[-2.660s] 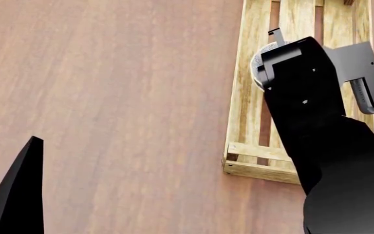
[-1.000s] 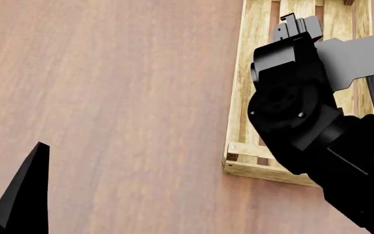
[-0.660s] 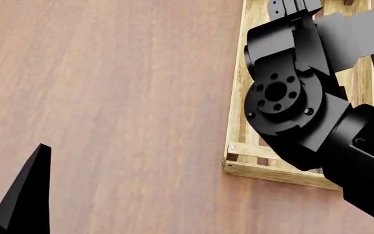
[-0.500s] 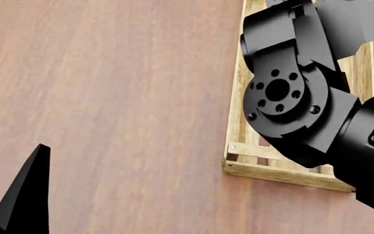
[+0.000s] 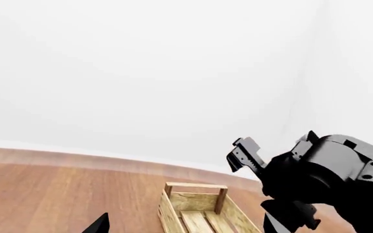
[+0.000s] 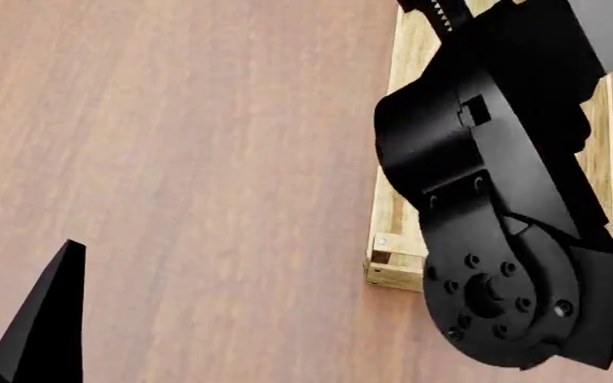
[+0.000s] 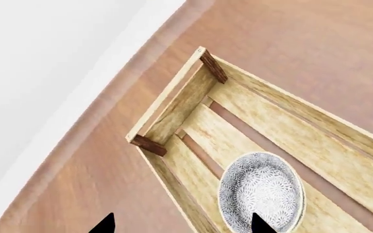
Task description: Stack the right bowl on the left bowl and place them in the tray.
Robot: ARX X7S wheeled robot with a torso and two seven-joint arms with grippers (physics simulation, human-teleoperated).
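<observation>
You see a reddish-brown wooden tabletop (image 6: pixel 200 159) with fine lengthwise grain filling most of the head view. In the wrist views, a plain white wall (image 5: pixel 147 73) rises behind its far edge, meeting another at a corner.

Head view looked steeply down; right wrist view looked down into the tray (image 7: pixel 173 114); left wrist view faced horizontally. All shared the tray.

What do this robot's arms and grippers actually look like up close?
The right arm is bulky matte black: boxy links and a round joint housing ringed with small bolt holes, plus a grey bracket near its wrist. A ridged black part juts from its wrist end. The left gripper shows only two plain, pointed black fingertips. The right gripper shows two similar black tips. No cables or markings are visible.
</observation>
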